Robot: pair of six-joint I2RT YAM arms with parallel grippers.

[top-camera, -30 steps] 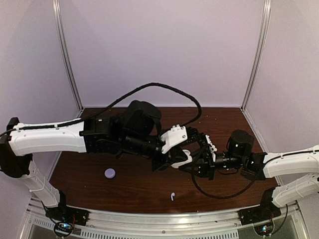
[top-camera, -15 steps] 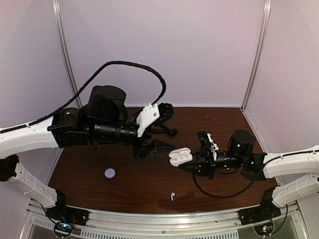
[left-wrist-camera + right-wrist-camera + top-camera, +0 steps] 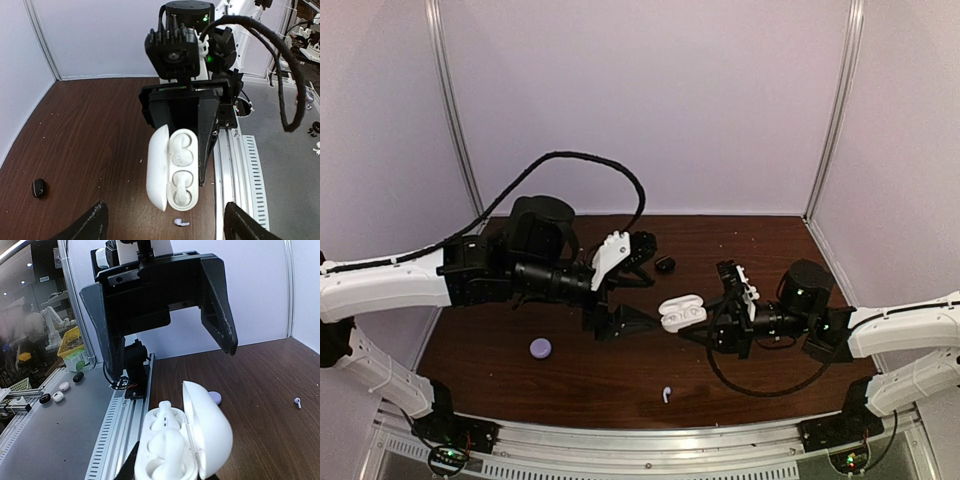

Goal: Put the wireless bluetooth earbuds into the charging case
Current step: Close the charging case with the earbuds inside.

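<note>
The white charging case (image 3: 682, 312) hangs above the table with its lid open, and my right gripper (image 3: 710, 322) is shut on it. Two white earbuds (image 3: 181, 151) (image 3: 181, 188) sit in its wells, also seen in the right wrist view as earbuds (image 3: 167, 432) beside the lid (image 3: 210, 432). My left gripper (image 3: 642, 285) stands open just left of the case, with nothing between its fingers (image 3: 220, 310). A black earbud (image 3: 664, 264) case lies on the table behind it. A small white stemmed earbud (image 3: 666, 393) lies near the front edge.
A round lavender case (image 3: 540, 347) lies on the brown table (image 3: 480, 340) at the front left. A metal rail (image 3: 650, 440) runs along the near edge. White walls close in the back and both sides.
My left gripper was shut at the case a second ago. It has opened wide and drawn back to the left. The right gripper and the case have stayed put.
</note>
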